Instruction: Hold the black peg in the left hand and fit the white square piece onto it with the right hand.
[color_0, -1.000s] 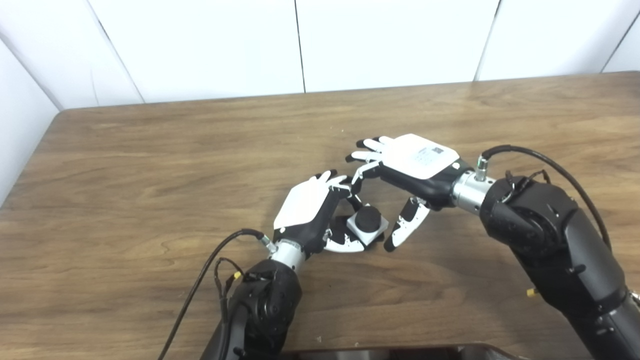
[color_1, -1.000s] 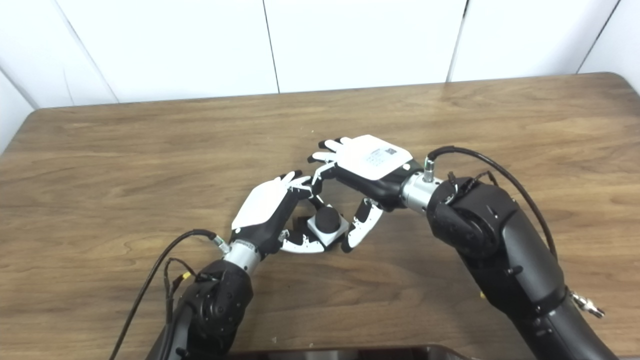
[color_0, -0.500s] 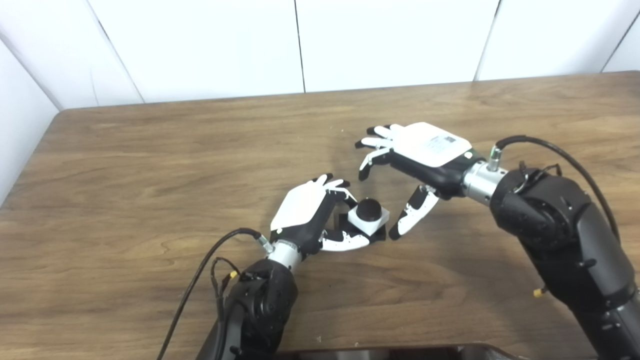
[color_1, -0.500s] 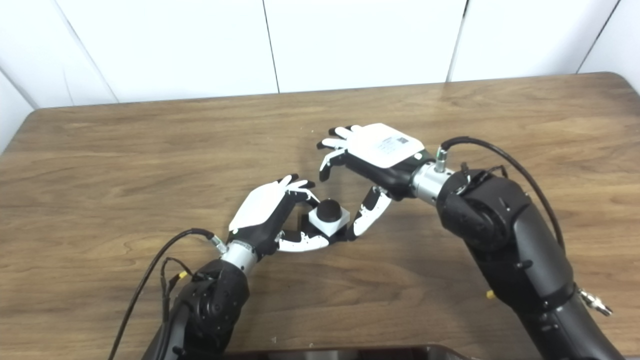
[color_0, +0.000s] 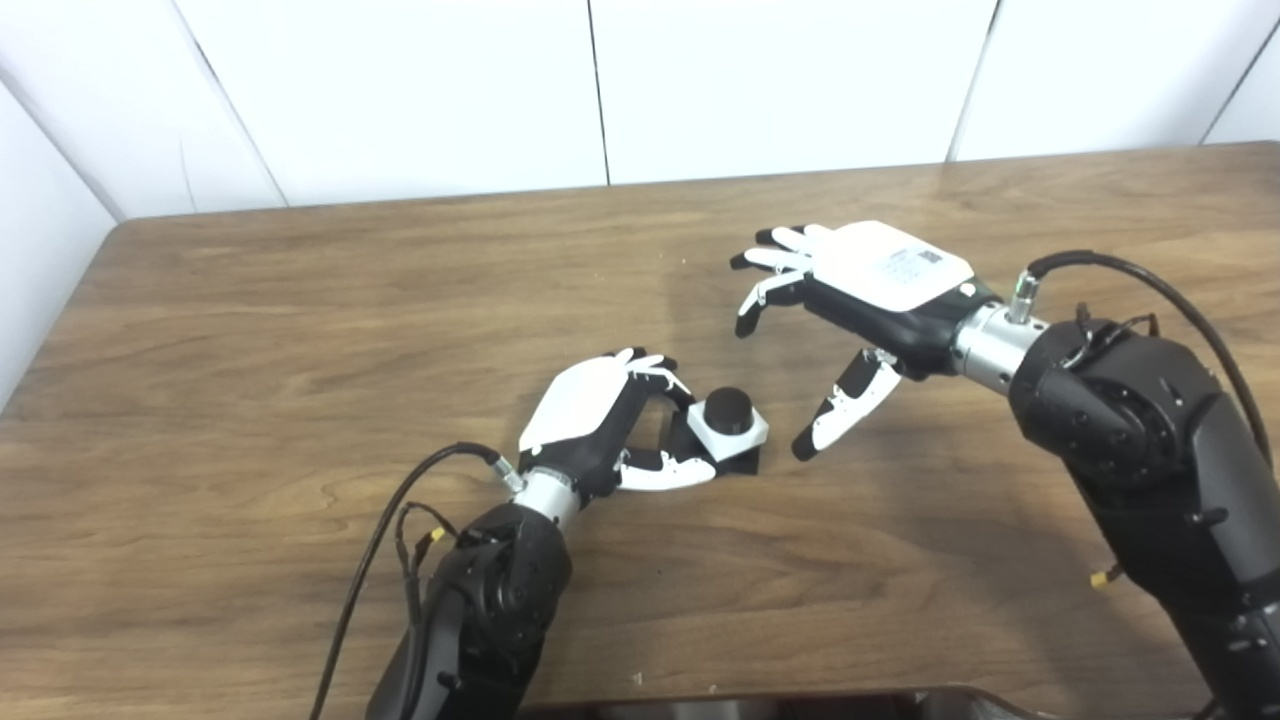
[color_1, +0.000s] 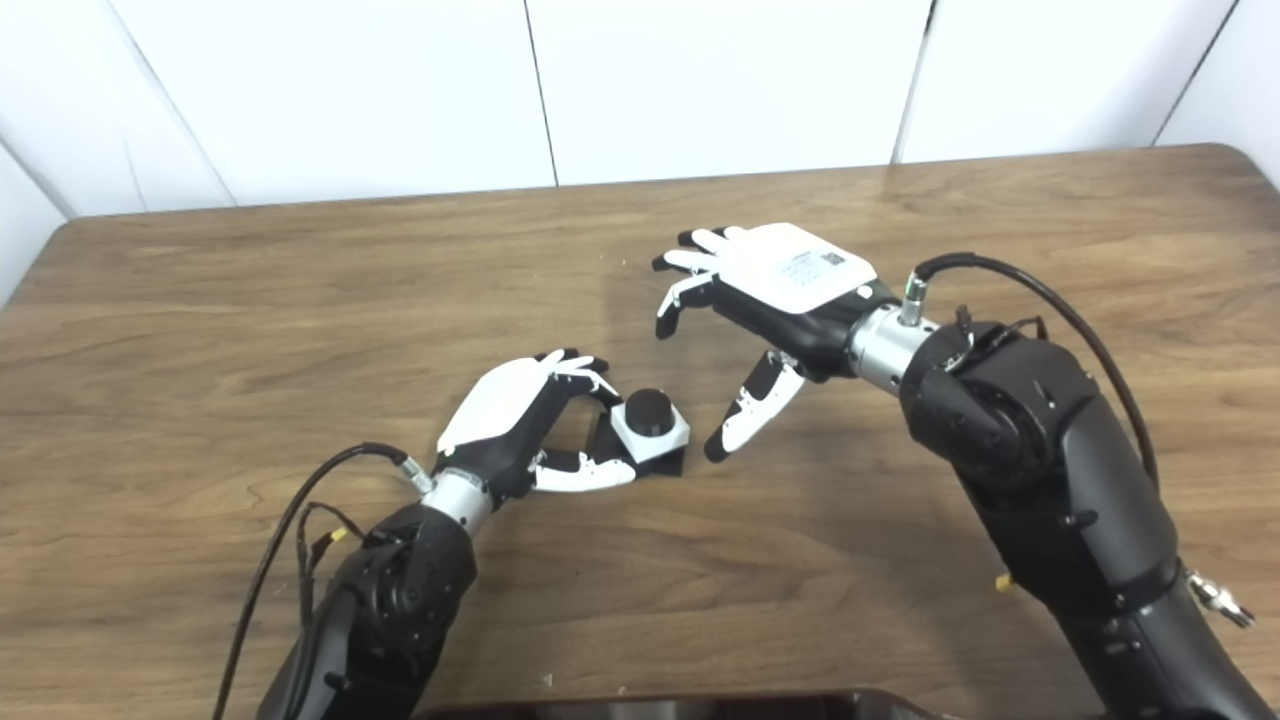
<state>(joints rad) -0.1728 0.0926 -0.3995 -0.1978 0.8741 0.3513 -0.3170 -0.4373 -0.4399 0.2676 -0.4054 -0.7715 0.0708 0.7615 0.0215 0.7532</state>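
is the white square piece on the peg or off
On: the black peg pokes up through the white square piece, which the left hand holds.

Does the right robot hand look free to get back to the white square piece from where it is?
Probably yes: the right robot hand is open, and bare table separates it from the white square piece.

Right hand (color_0: 880, 300) pulled up and back, clear of the peg (color_0: 727, 408); left hand (color_0: 600, 425) drawn slightly leftward, piece (color_0: 733, 436) seated.
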